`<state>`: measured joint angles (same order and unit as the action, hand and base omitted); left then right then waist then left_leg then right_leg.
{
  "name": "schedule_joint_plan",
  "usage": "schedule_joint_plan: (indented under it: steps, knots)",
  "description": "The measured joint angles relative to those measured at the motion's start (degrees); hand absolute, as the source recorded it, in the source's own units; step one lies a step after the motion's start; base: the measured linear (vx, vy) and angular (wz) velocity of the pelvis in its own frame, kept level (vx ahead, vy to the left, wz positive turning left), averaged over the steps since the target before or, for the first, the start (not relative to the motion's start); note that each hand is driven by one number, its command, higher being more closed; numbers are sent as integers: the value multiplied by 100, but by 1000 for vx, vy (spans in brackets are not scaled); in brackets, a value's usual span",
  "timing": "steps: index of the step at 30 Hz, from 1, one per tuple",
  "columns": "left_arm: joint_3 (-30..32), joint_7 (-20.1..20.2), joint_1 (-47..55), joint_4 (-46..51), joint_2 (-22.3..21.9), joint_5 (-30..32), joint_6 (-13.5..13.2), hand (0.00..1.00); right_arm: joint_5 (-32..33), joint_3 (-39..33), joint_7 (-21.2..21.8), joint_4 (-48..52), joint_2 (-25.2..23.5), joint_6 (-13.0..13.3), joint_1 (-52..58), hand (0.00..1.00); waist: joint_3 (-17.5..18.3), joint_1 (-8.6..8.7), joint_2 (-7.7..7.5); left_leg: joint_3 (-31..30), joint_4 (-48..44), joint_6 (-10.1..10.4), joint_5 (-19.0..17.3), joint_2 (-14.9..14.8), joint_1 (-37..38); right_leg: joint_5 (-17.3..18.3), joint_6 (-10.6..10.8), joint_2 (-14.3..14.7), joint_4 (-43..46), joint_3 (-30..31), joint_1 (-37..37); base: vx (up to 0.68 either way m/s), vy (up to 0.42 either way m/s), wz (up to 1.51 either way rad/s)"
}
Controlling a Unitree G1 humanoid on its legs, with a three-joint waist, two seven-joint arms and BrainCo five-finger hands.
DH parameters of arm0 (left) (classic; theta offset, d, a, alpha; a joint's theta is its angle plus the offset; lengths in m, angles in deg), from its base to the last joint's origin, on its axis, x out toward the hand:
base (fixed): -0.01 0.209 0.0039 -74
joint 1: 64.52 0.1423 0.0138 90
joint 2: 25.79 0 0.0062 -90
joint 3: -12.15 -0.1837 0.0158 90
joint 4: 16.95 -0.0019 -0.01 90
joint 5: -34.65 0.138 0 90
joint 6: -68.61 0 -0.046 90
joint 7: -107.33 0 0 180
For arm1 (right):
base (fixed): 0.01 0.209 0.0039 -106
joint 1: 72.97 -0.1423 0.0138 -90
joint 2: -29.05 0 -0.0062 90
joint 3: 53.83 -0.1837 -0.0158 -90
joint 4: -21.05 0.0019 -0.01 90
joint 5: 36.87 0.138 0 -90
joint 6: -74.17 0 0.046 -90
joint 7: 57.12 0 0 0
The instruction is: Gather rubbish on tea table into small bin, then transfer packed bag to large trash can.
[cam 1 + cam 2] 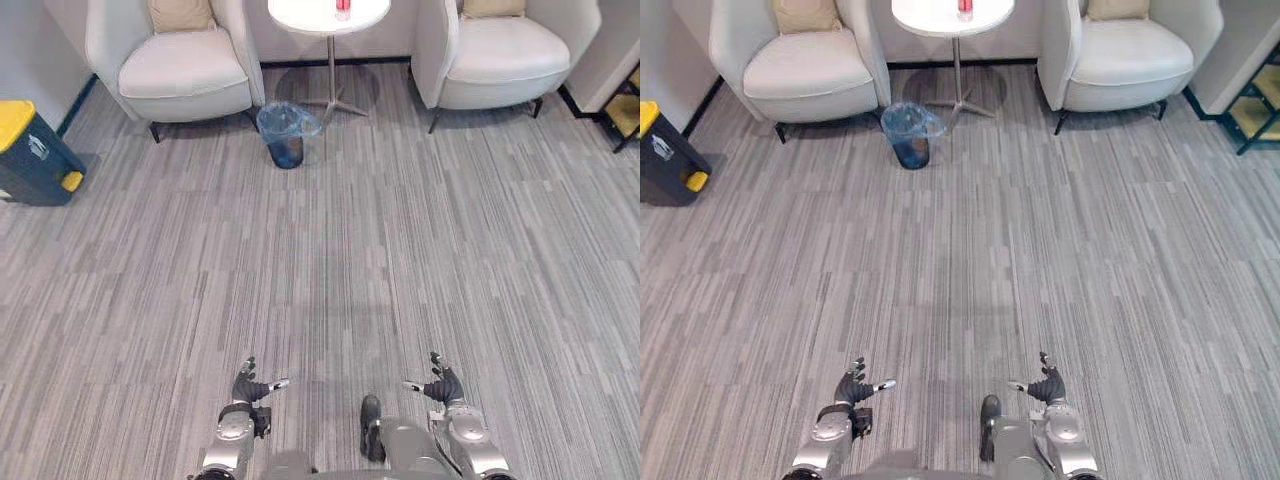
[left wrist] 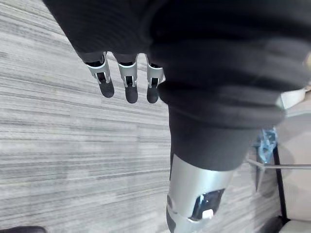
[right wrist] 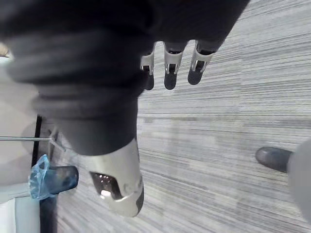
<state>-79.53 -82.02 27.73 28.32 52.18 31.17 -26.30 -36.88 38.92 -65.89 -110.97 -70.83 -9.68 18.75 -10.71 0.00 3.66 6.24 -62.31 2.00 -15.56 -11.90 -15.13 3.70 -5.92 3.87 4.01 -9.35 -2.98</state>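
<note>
Both hands hang low over the grey striped carpet (image 1: 330, 260), well apart from everything the task needs. The left hand (image 1: 252, 386) has its fingers straight and loosely spread with the thumb held off to one side, and it holds nothing. The right hand (image 1: 441, 385) mirrors it, equally slack and bare. The rubbish is a small red object (image 1: 343, 8), standing about midway across the round white tea table (image 1: 300, 15) between two cream armchairs (image 1: 185, 70). It is too small to tell whether it is a can or a cup. It is probably light and thin-walled, so it could dent or tip under a hard squeeze. The safest hold would be round its side, low down, with the thumb opposite the fingers. The small dark bin (image 1: 287, 150) stands on the carpet just beside the table's foot, on the side toward the left armchair. It is lined with a thin blue plastic bag (image 1: 300, 122) whose crumpled edge is folded over the rim. That film looks soft, slippery and easy to tear, and it should weigh little. It is best taken by bunching the loose rim together and pinching the gathered neck, not the sagging body. The large trash can (image 1: 35, 160), dark with a yellow lid, stands by the left wall, well apart from the bin.
</note>
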Motion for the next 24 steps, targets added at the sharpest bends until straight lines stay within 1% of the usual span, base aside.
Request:
schedule_joint_plan:
  steps: [1,2,3,4,5,6,7,8,9,10,11,12,13,14,15,16,17,18,19,20,21,22,23,24]
  knots:
    - [-4,45,-18,25,-4,0,0,0,16,-16,-3,-1,30,-2,-36,0,-18,-57,19,2,188,10,-9,26,-246,2,4,-11,-121,50,-120,364,35,-31]
    - [-2,45,-119,28,-43,1,4,0,57,-76,-21,-6,40,-8,-111,0,-116,-102,7,16,719,17,-15,110,-450,5,10,-78,-241,78,-332,346,108,-20]
    - [-33,46,-129,29,-75,2,4,0,94,-146,-86,-35,9,-11,-151,0,-214,-104,-72,31,1778,47,7,407,-528,122,152,-268,-298,103,-547,353,159,-9]
    - [-49,47,-124,29,-105,4,4,0,112,-196,-113,-39,-4,-7,-153,0,-227,-99,-92,14,2299,71,50,546,-543,183,214,-346,-314,120,-608,301,157,-4]
    - [-52,46,-119,30,-150,5,5,0,121,-238,-118,-43,2,-7,-152,0,-220,-99,-82,-29,2845,210,154,659,-554,240,277,-392,-314,138,-638,316,184,-11]
    - [-66,45,-109,30,-235,6,5,0,156,-236,-126,-65,72,-7,-134,0,-189,-113,2,-195,3909,332,507,792,-522,375,373,-388,-324,188,-671,261,170,-18]
    - [-75,45,-102,24,-275,7,5,0,160,-224,-124,-123,133,-9,-128,0,-159,-117,170,-314,4494,278,743,773,-497,486,460,-313,-310,228,-723,347,248,-29]
    - [-73,36,-98,5,-255,5,9,0,166,-221,-126,-239,146,-49,-128,0,-125,-155,252,-380,4489,0,1369,825,-418,729,536,-340,-241,375,-815,289,216,-30]
    - [-73,33,-98,9,-238,5,4,0,166,-218,-126,-251,105,-52,-121,0,-120,-211,185,-351,4371,-39,1381,899,-421,836,600,-426,-183,444,-814,355,254,-40]
    - [-67,28,-97,10,-188,3,3,0,164,-139,-113,-259,59,-49,-114,0,-103,-259,48,-287,4066,-290,1202,1034,-486,1044,687,-602,-18,546,-806,469,251,-41]
    - [-63,33,-74,3,-137,4,5,0,159,-74,-110,-293,8,-47,-120,0,-59,-319,-76,-109,3799,-389,876,1117,-533,1255,788,-746,377,660,-691,479,236,-42]
    - [-71,35,-74,-23,-142,4,7,0,149,-70,-108,-310,-4,-46,-118,0,-46,-364,-109,-33,3744,-444,766,1160,-506,1341,861,-831,721,786,-537,515,247,-40]
    - [-120,34,-69,-61,-161,4,14,0,138,-71,-105,-370,-6,-47,-112,0,-37,-389,-108,72,3758,-493,623,1225,-361,1395,956,-918,1594,1028,-178,340,181,-32]
    - [-204,35,-55,-64,-138,4,14,0,129,-58,-100,-391,-22,-47,-95,0,-46,-381,-157,160,3867,-554,525,1295,-151,1350,1227,-1006,2436,1176,153,428,210,-36]
    - [-279,33,-41,-89,-86,4,19,0,71,-46,-89,-421,-60,-47,-88,0,-62,-375,-223,227,4066,-582,426,1411,213,1261,1676,-1088,3655,1300,619,435,163,-21]
    - [-333,32,-36,-95,-46,3,42,0,35,-46,-81,-435,-79,-47,-72,0,-63,-316,-223,233,4183,-640,383,1446,485,1263,1670,-1126,4363,1225,878,543,157,-8]
    - [-407,24,-38,-95,4,2,47,0,1,-39,-50,-435,-105,-47,-21,0,-64,-220,-223,224,4361,-695,371,1463,883,1337,1510,-1149,4829,972,1118,468,98,10]
    - [-442,21,-42,-96,37,2,47,0,-5,-15,-26,-440,-109,-48,10,0,-67,-206,-231,219,4469,-695,369,1467,1079,1391,1377,-1172,4900,807,1228,489,51,7]
    - [-444,13,-77,-95,58,0,43,0,-31,25,19,-444,-105,-47,28,0,-67,-178,-237,216,4708,-695,369,1437,1404,1509,1141,-1174,4783,491,1490,453,1,1]
    - [-438,-13,-111,-94,81,-15,38,0,-49,31,23,-444,-105,-46,3,0,-70,-121,-228,213,4834,-693,369,1378,1556,1565,1036,-1147,4525,298,1714,514,-36,-1]
    - [-420,-76,-132,-92,92,-58,10,0,-56,33,24,-448,-104,-45,-21,0,-84,-66,-187,215,4939,-674,359,1267,1712,1557,1017,-1065,4037,155,1999,397,-58,0]
    - [-412,-79,-134,-93,89,-64,5,0,-56,33,24,-448,-99,-44,-28,0,-90,-61,-176,217,5003,-661,352,1209,1806,1545,1009,-1019,3768,122,2125,412,-93,-4]
    - [-383,-78,-138,-94,76,-69,2,0,-56,37,25,-447,-93,-42,-33,0,-103,-56,-154,210,5090,-615,325,1111,1963,1444,921,-943,3333,113,2277,434,-136,2]
    - [-363,-79,-126,-95,73,-80,1,0,-57,55,26,-455,-87,-41,2,0,-110,-25,-141,166,5258,-499,259,945,2230,1012,904,-815,2410,174,2395,443,-160,11]
